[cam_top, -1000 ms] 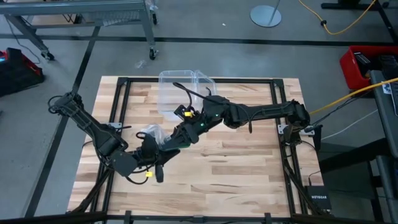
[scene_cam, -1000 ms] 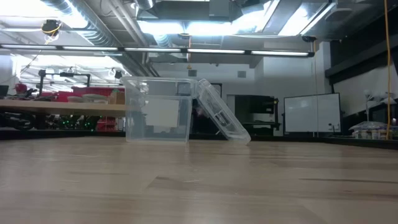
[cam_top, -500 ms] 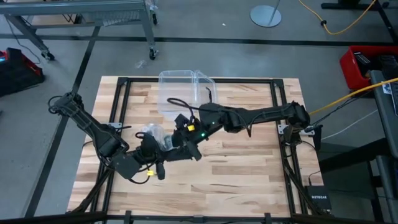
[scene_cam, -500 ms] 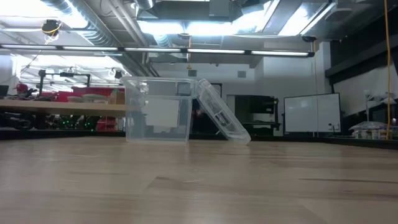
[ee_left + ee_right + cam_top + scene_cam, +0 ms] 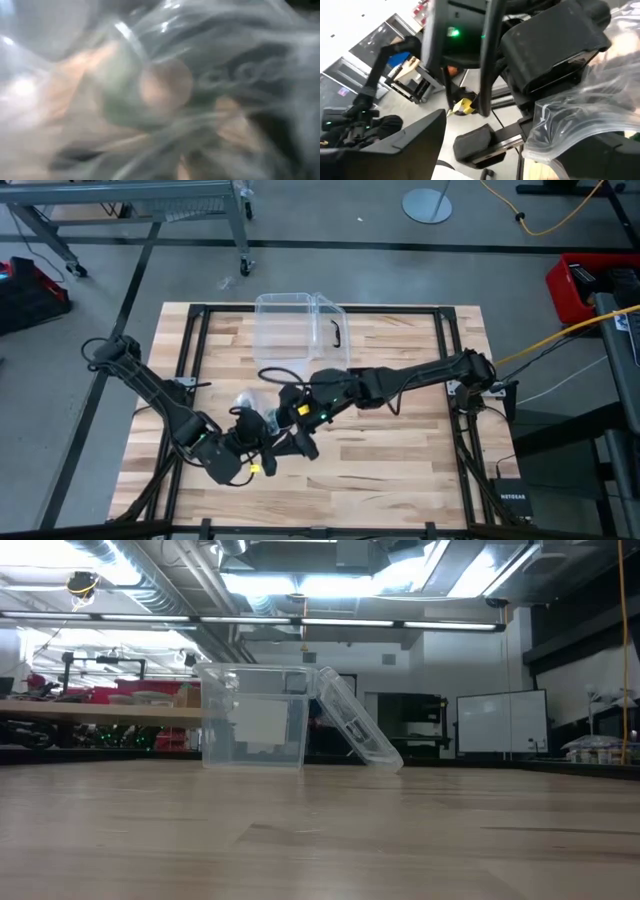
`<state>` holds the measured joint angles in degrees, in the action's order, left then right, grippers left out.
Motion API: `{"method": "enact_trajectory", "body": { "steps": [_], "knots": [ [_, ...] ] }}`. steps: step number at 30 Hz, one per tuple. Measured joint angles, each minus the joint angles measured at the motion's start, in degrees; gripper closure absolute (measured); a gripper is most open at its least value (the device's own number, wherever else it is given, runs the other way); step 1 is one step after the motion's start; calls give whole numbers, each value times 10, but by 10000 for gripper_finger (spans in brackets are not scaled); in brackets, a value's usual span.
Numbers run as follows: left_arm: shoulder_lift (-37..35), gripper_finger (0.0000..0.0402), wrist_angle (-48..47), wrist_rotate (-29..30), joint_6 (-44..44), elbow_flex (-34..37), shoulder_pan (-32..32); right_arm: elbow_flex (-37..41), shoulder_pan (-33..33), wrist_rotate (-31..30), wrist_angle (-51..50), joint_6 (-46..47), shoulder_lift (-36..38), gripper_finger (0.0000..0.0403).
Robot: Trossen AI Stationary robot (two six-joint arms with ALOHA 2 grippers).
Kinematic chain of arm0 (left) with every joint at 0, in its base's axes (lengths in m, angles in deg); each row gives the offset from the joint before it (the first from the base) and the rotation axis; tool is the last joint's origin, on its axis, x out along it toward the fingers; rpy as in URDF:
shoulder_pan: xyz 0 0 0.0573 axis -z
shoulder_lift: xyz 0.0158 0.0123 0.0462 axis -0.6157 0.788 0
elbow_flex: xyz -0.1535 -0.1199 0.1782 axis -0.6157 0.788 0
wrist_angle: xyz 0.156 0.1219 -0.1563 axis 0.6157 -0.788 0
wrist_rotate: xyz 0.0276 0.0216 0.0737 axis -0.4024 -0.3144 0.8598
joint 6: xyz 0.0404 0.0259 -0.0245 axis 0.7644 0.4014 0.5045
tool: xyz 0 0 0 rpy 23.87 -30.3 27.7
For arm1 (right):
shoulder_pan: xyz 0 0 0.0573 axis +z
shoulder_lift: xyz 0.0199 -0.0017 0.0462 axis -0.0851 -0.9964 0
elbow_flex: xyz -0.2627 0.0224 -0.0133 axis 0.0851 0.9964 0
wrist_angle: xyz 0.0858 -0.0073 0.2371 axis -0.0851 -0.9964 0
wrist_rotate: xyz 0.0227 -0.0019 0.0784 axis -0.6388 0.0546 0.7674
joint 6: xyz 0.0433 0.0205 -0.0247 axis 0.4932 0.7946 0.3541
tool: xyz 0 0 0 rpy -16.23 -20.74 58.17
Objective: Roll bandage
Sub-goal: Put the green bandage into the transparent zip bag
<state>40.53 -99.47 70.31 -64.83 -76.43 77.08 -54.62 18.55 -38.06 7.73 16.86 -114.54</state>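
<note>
2 hands (image 5: 262, 442) meeting at crinkly clear wrapper (image 5: 250, 402), grip unclear, clear box (image 5: 290, 330) empty, a black handle (image 5: 336, 333) at its lid

A clear box (image 5: 292, 328) is sitting at the bench's (image 5: 400, 450) twelve o'clock edge, its lid (image 5: 358, 732) leaning against it. A crinkly wrapper (image 5: 248, 398) is up in the air between the two grippers.

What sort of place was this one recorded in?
Probably a robotics lab or workshop: a wooden table on a dark frame, exposed ceiling ducts, cluttered workbenches and a whiteboard behind.
</note>
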Motion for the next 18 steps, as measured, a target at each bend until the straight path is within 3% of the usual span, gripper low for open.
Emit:
{"method": "enact_trajectory", "body": {
  "steps": [9, 18],
  "knots": [
    [24, 402, -67, 27, -92, 1, 25, 0, 6, -3, 5, -4, -27, 63],
    [56, 402, -127, 100, -235, -1, 59, 2, 9, 22, 68, -14, -55, 63]
  ]
}}
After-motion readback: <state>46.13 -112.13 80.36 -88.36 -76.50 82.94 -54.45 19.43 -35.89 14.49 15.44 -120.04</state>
